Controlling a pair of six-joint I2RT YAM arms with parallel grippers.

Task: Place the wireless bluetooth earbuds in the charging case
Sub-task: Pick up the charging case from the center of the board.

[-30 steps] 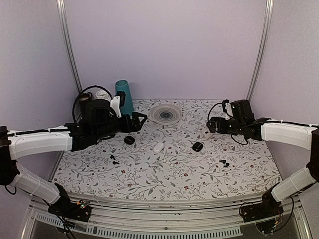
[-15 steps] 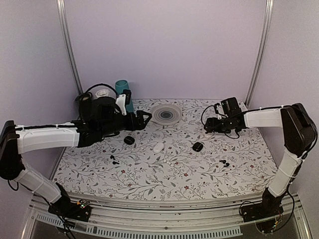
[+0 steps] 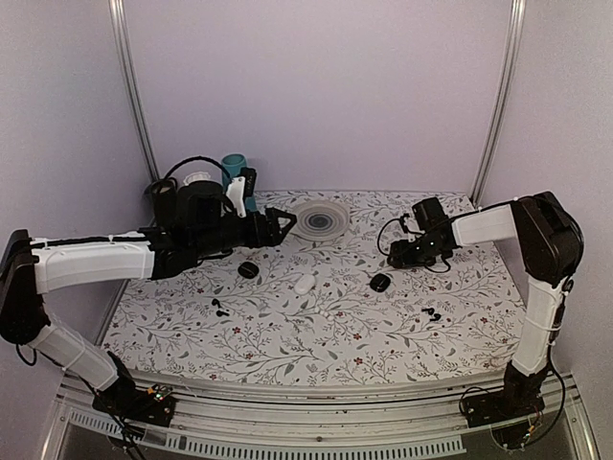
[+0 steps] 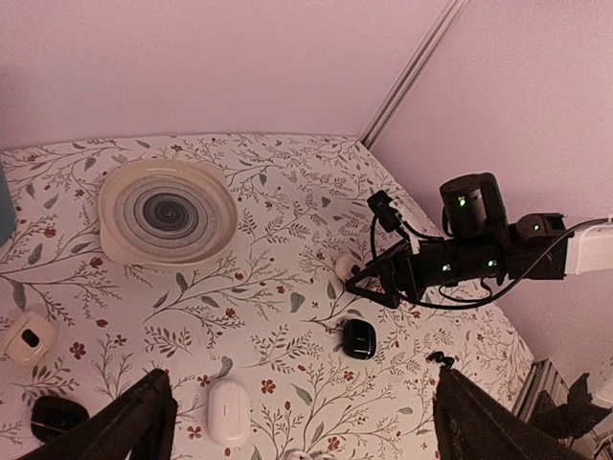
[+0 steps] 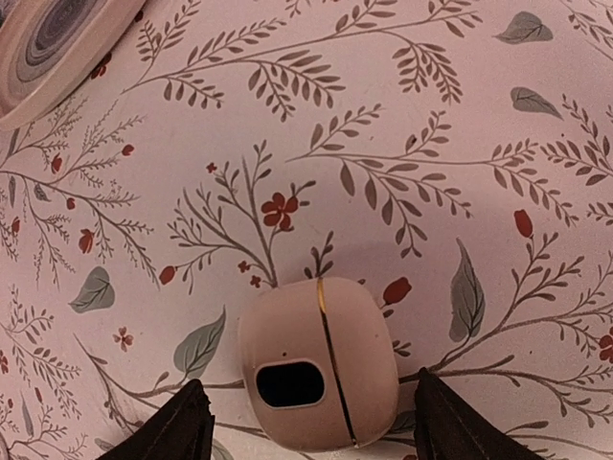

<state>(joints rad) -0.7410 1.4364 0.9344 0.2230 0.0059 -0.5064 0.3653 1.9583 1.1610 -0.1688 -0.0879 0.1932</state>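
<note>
White charging case (image 5: pixel 316 379); floral table (image 3: pixel 287 345); teal cup (image 3: pixel 233 165).

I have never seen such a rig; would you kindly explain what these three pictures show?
These are two robot arms bolted at the near edge of a flower-patterned table. The wide picture comes from a fixed camera above and behind them; the other two come from a camera on each wrist. On the table lie a ribbed plate, a black case, a second black case, a white oval object, tiny black earbuds and a small white case. The left tool hangs open above the table. The right tool is open, its fingers either side of the white case without closing on it. Nothing is held.
</note>
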